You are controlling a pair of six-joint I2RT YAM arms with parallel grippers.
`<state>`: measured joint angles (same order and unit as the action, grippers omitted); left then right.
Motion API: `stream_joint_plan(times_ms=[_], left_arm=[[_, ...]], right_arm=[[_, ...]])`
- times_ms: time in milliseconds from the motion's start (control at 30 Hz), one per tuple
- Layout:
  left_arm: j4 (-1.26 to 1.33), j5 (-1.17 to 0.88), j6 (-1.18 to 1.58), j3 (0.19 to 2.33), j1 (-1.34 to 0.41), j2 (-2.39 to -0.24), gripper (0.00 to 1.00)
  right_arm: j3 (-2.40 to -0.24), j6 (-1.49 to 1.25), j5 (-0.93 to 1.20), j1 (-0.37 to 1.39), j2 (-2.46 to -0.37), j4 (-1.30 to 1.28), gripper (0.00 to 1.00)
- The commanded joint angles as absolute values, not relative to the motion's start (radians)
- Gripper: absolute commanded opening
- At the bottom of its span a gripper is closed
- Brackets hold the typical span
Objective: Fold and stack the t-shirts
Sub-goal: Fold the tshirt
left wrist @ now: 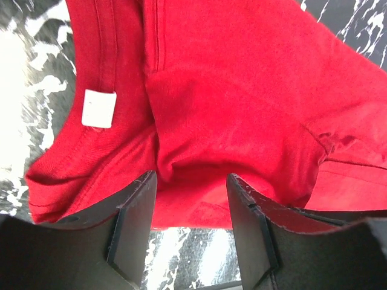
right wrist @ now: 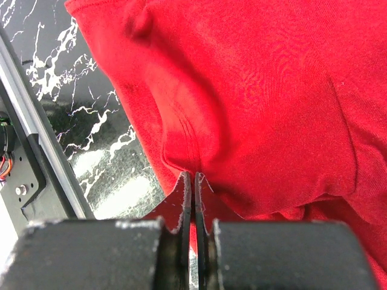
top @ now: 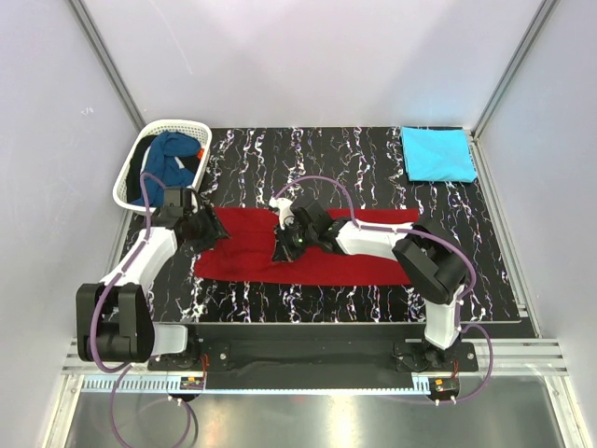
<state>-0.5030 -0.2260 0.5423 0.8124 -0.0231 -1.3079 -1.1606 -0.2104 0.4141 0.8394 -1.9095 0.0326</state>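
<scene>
The deep red t-shirt (top: 345,252) lies spread across the middle of the black marbled table. My left gripper (top: 211,230) is at its left end. In the left wrist view it (left wrist: 190,196) is open, its fingers astride the shirt's near edge (left wrist: 242,90), next to the collar's white tag (left wrist: 98,109). My right gripper (top: 287,245) is over the shirt's middle. In the right wrist view it (right wrist: 192,181) is shut on a raised fold of the red cloth (right wrist: 260,90). The turquoise t-shirt (top: 437,154) lies folded at the back right. The dark blue t-shirt (top: 168,159) lies bunched in the basket.
The white lattice basket (top: 131,177) stands at the back left, just beyond my left arm. The table's front rail (right wrist: 42,139) runs some way from my right gripper. Grey walls enclose the table on three sides.
</scene>
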Motion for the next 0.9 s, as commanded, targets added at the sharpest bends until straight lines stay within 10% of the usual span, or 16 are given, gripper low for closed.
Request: stream_joint_plan(times_ms=[0,867], left_arm=[[-0.462,-0.262,0.583,0.77,-0.02,-1.281,0.55],[-0.428,-0.143,0.689,0.535,-0.037,-1.126,0.42]], right_arm=[[-1.157,-0.216,0.44,0.848,-1.844,0.08,0.0],[-1.141,-0.245,0.456,0.848,-1.829,0.098,0.0]])
